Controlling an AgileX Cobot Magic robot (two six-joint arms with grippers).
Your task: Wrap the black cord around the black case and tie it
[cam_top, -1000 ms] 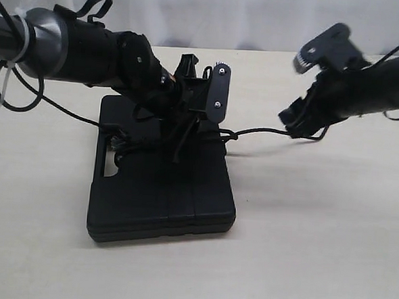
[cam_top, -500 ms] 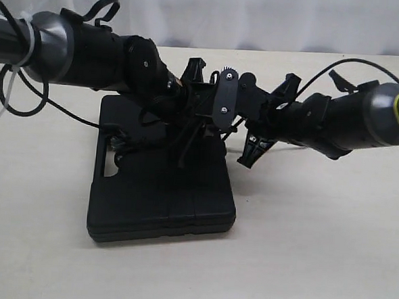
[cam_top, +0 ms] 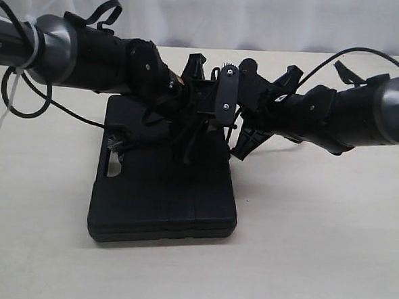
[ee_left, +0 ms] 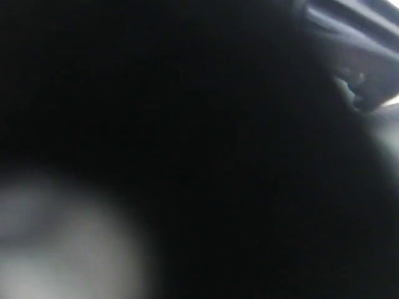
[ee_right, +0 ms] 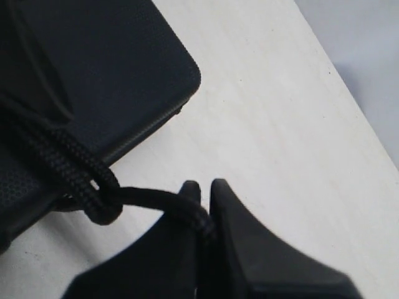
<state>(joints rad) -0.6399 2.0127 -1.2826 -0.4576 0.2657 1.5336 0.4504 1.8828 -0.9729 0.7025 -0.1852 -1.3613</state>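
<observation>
Tabletop (ee_right: pixel 268 112), right tool (ee_right: pixel 206 190) tight on cord (ee_right: pixel 153 199)

Surface (cam_top: pixel 315 251) open 3 thru 9 o'clock of black case (cam_top: pixel 162 201), but L arm (cam_top: pixel 90 51) & R arm (cam_top: pixel 350 118) crowd its 12 o'clock edge, black cord (ee_right: pixel 149 198) curving slack by its right edge.

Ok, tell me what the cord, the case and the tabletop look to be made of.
The black cord looks like woven fibre, probably nylon: a braided weave shows. The black case looks like moulded plastic, matte: fine pebbled texture, rounded corner. The table may be pale wood-look laminate: faint grain streaks, smooth low sheen.
</observation>
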